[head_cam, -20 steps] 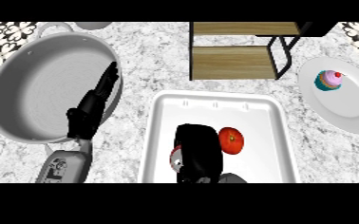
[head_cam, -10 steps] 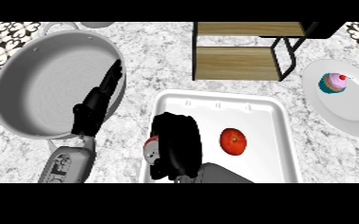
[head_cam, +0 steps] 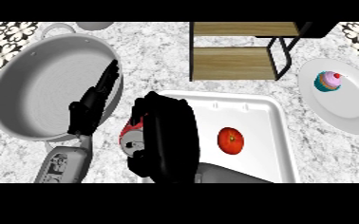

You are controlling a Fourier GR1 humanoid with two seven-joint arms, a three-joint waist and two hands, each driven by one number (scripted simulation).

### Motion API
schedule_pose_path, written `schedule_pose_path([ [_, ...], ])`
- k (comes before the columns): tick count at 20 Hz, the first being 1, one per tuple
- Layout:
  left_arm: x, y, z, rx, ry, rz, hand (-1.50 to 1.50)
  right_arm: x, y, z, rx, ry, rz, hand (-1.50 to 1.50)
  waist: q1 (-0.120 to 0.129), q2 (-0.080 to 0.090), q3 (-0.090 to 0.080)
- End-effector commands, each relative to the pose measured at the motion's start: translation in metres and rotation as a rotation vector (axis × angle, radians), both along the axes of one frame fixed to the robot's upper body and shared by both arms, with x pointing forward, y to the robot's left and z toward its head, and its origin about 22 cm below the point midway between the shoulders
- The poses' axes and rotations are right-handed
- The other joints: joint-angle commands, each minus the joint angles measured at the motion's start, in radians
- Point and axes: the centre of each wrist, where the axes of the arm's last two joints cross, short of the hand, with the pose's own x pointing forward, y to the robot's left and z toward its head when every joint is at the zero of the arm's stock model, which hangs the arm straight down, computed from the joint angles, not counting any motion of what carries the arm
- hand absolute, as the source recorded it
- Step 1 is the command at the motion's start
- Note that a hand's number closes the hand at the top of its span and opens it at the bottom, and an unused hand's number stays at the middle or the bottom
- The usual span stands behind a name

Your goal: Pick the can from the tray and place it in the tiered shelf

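Red can [head_cam: 130,132] clutched in right hand [head_cam: 168,133], now carried past tray's [head_cam: 275,123] left edge

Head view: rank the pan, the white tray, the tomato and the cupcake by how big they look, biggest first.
1. Tray and pan: look about alike, and the right hand hides part of the tray, so I won't rank them.
2. Tomato.
3. Cupcake, only slightly smaller.

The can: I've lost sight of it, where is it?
In the head view the can sits in the right hand, fingers curled round it, at the tray's left edge, left of the tomato.
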Motion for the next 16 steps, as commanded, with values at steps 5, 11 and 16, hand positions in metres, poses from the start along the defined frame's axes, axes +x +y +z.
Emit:
schedule_pose_path([
  [5, -0.012, 0.017, -0.018, 0.014, 0.034, 0.022, 0.0, 0.01, 0.001, 0.065, 0.068, -0.063, -0.307, 1.5, -0.015, -0.003, -0.005],
  [11, -0.002, 0.009, -0.008, -0.014, 0.027, 0.042, 0.0, 0.017, -0.007, 0.102, 0.087, -0.195, -0.414, 1.5, -0.03, -0.001, -0.004],
  [16, -0.007, 0.009, -0.009, 0.003, 0.027, 0.029, 0.0, 0.032, -0.006, 0.124, 0.01, -0.238, -0.492, 1.5, -0.02, 0.003, -0.004],
])
